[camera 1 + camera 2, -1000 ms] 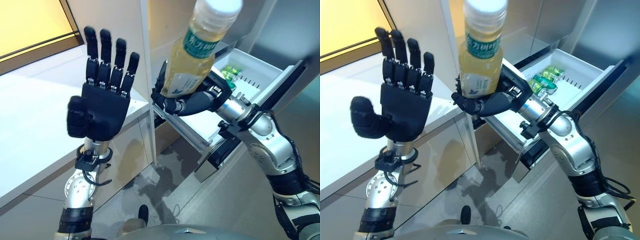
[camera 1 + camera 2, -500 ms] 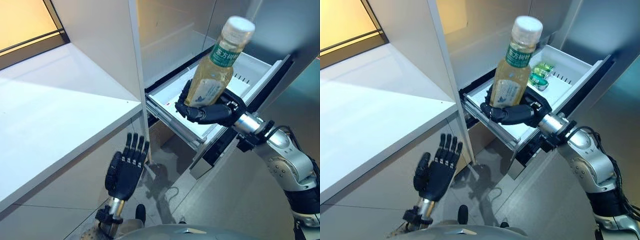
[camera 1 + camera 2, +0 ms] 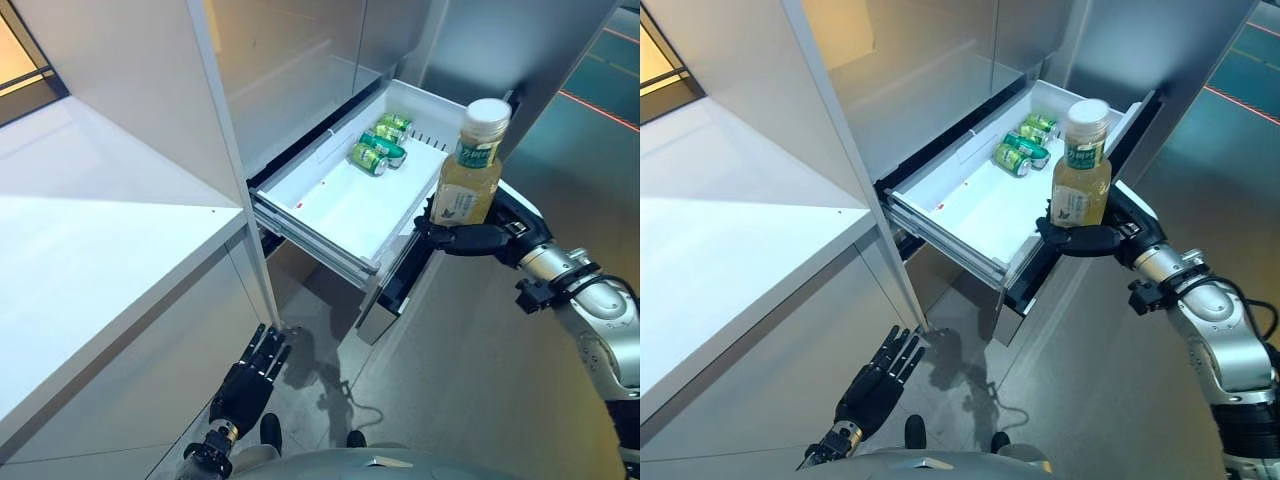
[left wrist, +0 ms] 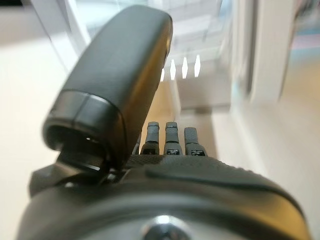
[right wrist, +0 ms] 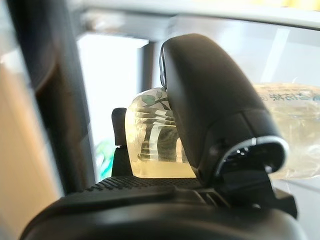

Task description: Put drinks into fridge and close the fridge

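Note:
My right hand (image 3: pixel 470 238) is shut on a yellow drink bottle (image 3: pixel 470 175) with a white cap and green label, held upright beside the right front corner of the open white fridge drawer (image 3: pixel 340 215). The bottle also shows in the right wrist view (image 5: pixel 155 135), with the thumb across it. Green cans (image 3: pixel 378 147) lie at the back of the drawer. My left hand (image 3: pixel 245 382) hangs low with straight fingers, empty, below the counter top; it also shows in the left wrist view (image 4: pixel 170 140).
A white counter (image 3: pixel 90 240) runs along the left, with a tall white panel (image 3: pixel 150 90) at its end. The fridge's grey body (image 3: pixel 520 50) rises behind the drawer. Grey floor (image 3: pixel 470 380) lies below and to the right.
My right hand has carried the bottle right and down, off the drawer to its right front corner. My left hand has dropped lower. The view has shifted, and the cans now show fully.

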You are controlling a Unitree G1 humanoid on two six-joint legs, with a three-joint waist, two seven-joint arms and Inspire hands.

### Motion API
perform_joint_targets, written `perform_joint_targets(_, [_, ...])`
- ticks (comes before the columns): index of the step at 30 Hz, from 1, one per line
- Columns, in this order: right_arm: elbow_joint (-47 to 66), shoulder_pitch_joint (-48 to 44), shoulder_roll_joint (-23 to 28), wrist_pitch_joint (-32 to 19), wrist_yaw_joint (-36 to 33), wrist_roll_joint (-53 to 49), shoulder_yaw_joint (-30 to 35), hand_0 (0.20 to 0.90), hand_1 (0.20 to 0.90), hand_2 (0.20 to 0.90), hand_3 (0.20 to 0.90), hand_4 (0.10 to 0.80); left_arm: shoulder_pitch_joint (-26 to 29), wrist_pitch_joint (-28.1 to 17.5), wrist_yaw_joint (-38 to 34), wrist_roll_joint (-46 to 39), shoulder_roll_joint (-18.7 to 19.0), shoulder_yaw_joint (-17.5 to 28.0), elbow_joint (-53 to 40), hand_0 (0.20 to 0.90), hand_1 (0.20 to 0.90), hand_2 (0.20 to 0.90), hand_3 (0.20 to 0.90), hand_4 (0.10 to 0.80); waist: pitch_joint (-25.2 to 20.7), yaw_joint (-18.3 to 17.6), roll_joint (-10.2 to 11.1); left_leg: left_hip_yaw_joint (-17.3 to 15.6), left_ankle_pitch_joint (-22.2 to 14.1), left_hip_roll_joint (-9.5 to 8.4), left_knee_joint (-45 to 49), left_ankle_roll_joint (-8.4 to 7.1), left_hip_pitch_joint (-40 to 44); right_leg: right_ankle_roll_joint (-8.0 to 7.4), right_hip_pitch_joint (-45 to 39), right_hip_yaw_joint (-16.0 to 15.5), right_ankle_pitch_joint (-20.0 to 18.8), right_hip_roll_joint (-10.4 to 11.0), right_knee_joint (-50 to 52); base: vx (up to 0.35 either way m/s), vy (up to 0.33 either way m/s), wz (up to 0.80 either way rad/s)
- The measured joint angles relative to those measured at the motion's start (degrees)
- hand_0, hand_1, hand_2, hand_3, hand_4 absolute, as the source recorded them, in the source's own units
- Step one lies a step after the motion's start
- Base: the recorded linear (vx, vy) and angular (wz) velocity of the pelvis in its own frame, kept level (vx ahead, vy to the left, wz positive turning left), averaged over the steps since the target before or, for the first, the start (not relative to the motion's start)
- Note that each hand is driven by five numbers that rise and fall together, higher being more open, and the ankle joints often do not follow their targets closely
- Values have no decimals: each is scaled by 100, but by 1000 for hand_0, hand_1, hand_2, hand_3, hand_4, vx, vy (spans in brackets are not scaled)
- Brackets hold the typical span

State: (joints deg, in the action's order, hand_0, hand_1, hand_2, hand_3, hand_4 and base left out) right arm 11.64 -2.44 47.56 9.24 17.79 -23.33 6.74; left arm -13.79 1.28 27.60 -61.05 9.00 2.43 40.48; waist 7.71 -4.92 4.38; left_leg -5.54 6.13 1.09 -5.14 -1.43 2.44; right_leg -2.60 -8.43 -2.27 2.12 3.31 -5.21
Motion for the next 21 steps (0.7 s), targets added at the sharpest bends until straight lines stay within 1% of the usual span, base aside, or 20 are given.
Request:
perform_joint_targets(1, [-81, -46, 132, 0, -7, 96, -5, 300, 300, 300, 200, 100, 112, -185, -224, 264, 21, 14, 214, 900, 900, 900, 900, 800, 0, 18, -1, 3, -1, -2, -1, 1, 0, 0, -2, -3, 0, 1, -1, 36, -20, 1])
perform_joint_targets(2, [-112, -70, 172, -1, -8, 131, -8, 300, 300, 300, 200, 100, 130, -242, -303, 340, 35, 10, 281, 900, 900, 900, 900, 800, -1, 26, 2, 3, -1, -2, 0, 1, 0, -1, -2, -3, -1, 0, 0, 42, -20, 0])
perform_joint_targets(4, [-325, -317, 384, -3, -8, 298, -88, 300, 300, 300, 200, 100, 153, -412, -560, 849, 82, 7, 606, 900, 900, 900, 900, 800, -4, 42, 8, 0, -1, -4, 1, 2, 2, -1, 1, 0, -2, 3, 0, 63, -31, -1])
perform_joint_targets(6, [-524, -502, 444, -7, -14, 321, -141, 300, 300, 300, 200, 100, 143, -452, -681, 1110, 85, 4, 768, 900, 900, 900, 900, 800, -7, 71, 13, -1, -2, -4, 2, 2, 2, -1, 4, 0, -2, 3, 0, 51, -30, -1])
perform_joint_targets(9, [-1058, -1105, 586, -11, -91, 466, -560, 300, 300, 300, 200, 100, 58, -474, -844, 1444, 77, -37, 894, 900, 900, 900, 900, 800, -6, 130, 33, 4, -1, -4, 2, 2, 0, -2, 3, -4, -2, -6, 0, 69, -44, 1])
perform_joint_targets(12, [-1495, -1608, 604, -10, -104, 541, -975, 300, 300, 300, 200, 100, 118, -594, -881, 1666, 110, -35, 1051, 900, 900, 900, 900, 800, -12, 232, 57, 13, -1, -6, 2, 1, -2, -1, -7, -14, -3, -12, -1, 67, -36, 2])
perform_joint_targets(14, [-1693, -1831, 629, -10, -105, 540, -1175, 300, 300, 300, 200, 100, 152, -656, -911, 1801, 119, -30, 1081, 900, 900, 900, 900, 800, -9, 367, 84, 36, -1, -8, 3, 1, -10, -1, -12, -38, -3, -8, 0, 74, -45, 6])
perform_joint_targets(16, [-1866, -2118, 636, -10, -102, 540, -1440, 300, 300, 300, 200, 100, 178, -653, -961, 1892, 158, -31, 1131, 900, 900, 900, 900, 800, -6, 421, 114, 54, 0, -13, 3, 2, -18, -2, -27, -76, -2, -7, -1, 81, -64, 5])
perform_joint_targets(18, [-2221, -2592, 642, -9, -99, 536, -1870, 300, 300, 300, 200, 100, 246, -655, -990, 2104, 282, -31, 1384, 900, 900, 900, 900, 800, -7, 510, 213, 88, 3, -13, 5, -1, -25, -2, -38, -160, -2, -18, -1, 89, -77, 9])
perform_joint_targets(21, [-2617, -2983, 643, -4, -84, 528, -2096, 300, 300, 300, 200, 100, 271, -644, -1177, 2466, 406, -36, 1776, 900, 900, 900, 900, 800, 10, 676, 321, 163, 5, -14, 5, -3, -26, -5, -78, -280, 0, -18, -2, 81, -54, 14])
